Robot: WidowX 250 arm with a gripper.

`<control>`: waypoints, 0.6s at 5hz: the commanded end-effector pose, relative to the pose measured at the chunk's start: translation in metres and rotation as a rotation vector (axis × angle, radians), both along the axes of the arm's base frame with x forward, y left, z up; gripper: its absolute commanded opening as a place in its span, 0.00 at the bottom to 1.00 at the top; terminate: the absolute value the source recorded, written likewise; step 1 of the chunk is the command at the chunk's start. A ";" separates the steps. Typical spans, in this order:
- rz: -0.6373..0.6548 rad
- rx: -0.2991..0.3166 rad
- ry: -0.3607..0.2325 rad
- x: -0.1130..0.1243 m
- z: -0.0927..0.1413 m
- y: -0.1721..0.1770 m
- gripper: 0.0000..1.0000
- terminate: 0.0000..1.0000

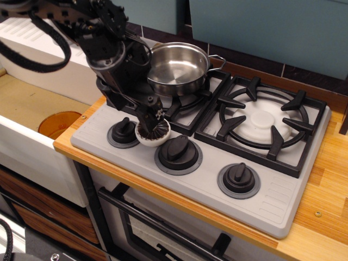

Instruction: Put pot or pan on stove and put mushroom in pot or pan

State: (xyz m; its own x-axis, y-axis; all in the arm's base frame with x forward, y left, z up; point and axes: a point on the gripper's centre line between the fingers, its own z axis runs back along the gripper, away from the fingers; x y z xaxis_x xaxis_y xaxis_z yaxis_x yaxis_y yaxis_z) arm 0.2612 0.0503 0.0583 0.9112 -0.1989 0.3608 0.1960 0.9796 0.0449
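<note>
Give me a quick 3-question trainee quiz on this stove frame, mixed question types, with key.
1. True or false: the pot sits on the left burner of the stove.
2. The mushroom lies: A) inside the pot B) between two front knobs C) on the right burner.
3. What is the gripper directly over?

Key: 1. True. 2. B. 3. The mushroom, which is not yet in the pot.

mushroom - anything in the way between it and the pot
Nothing visible blocks that path. The mushroom sits on the stove panel just in front of the pot, with the end effector down on it; only the pot's rim must be cleared.
</note>
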 end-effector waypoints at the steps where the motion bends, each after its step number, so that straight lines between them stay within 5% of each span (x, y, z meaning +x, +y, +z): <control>1: -0.004 -0.012 -0.039 0.010 -0.004 -0.009 1.00 0.00; 3: -0.021 -0.032 -0.054 0.014 -0.010 -0.010 1.00 0.00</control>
State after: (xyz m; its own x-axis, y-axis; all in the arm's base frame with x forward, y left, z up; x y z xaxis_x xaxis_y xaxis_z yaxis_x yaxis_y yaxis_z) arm 0.2677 0.0420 0.0443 0.8962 -0.2009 0.3956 0.2153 0.9765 0.0084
